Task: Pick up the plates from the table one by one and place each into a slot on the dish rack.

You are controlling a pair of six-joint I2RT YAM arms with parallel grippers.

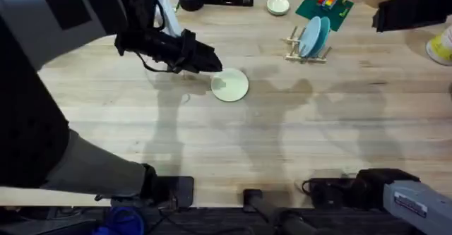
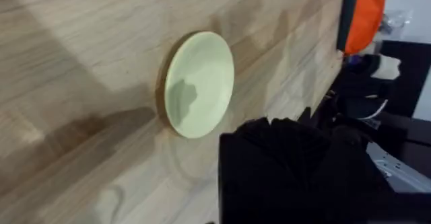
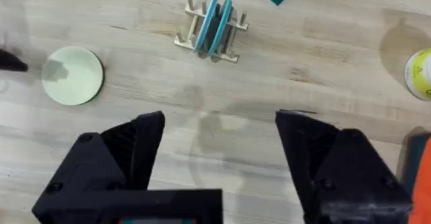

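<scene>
Fingers (image 3: 128, 150) on my right gripper (image 3: 219, 163) stand wide apart, holding nothing; my left gripper (image 1: 205, 58) is shut and empty. One cream plate (image 1: 230, 85) lies flat on the table (image 1: 296, 143); two blue plates (image 1: 313, 36) stand in the dish rack (image 1: 293, 50).

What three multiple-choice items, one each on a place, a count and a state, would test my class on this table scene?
1. Where is the pale yellow plate?
A. flat on the table
B. in the dish rack
C. held by an arm

2. How many plates stand in the rack?
A. none
B. two
C. four

3. How are the right gripper fingers?
A. shut on a plate
B. shut, empty
C. open, empty

Answers:
1 A, it lies on the wood, untouched.
2 B, two blue plates stand between the pegs.
3 C, a wide gap shows bare wood.
</scene>
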